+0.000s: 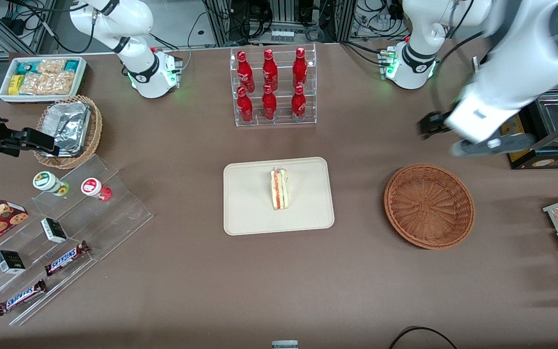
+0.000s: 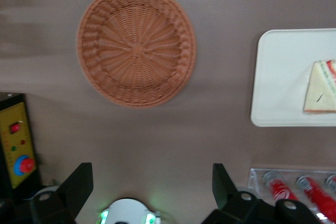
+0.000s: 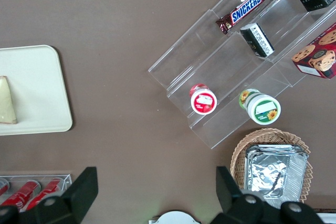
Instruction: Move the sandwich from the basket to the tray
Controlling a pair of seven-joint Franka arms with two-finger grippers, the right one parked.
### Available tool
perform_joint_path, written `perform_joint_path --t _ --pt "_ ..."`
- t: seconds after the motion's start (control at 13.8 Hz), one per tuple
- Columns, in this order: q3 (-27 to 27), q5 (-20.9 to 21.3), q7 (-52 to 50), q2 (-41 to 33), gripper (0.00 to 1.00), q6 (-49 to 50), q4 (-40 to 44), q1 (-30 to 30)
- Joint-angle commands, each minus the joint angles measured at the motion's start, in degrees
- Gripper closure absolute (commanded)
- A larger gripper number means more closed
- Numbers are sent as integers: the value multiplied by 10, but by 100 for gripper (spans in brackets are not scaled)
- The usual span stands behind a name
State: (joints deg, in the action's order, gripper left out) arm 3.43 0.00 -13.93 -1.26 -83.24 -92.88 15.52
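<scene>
We take the flat rectangular cream-beige tray (image 1: pixel 308 213) with its low raised rim as our landmark. The small triangular sandwich (image 1: pixel 279 189) of pale white bread, with red-pink and green layers along its cut edge, lies on this tray, near its middle, so we judge that the placing is already done. The round shallow reddish-brown wicker basket (image 1: pixel 428 205) stands well apart from the tray, toward the working arm's end of the brown table (image 1: pixel 187 291), and it holds nothing. The left arm's gripper (image 2: pixel 152 184) hangs high above the table, farther from the front camera than the basket and away from the tray; in the wrist view its two dark fingers (image 2: pixel 79 184) stand wide apart and nothing is between them. From here we see few risks, but they are real. If the arm comes low again over the tray, a finger can push the sandwich toward the rim or tip it over, because the wedge is light and soft. If the arm swings low toward the acrylic rack of red bottles (image 1: pixel 271 87), which stands just beside the tray on the side away from the front camera, it can knock the bottles. A high and slow retreat avoids both problems.
</scene>
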Motion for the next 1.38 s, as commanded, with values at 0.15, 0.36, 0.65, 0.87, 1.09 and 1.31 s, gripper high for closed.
perform_joint_path --t 0.15,0.36,0.65,0.87,1.09,1.31 --pt "-4 -4 81 -52 0 8 -49 -62" --pt "-4 -4 102 -49 0 -8 -45 -74" --pt "-4 3 133 -29 0 -32 -35 -93" --pt "-27 -3 136 12 0 -23 15 -129" --pt "-38 -6 134 13 0 -30 17 -131" --pt "-40 2 135 13 0 -54 18 -125"
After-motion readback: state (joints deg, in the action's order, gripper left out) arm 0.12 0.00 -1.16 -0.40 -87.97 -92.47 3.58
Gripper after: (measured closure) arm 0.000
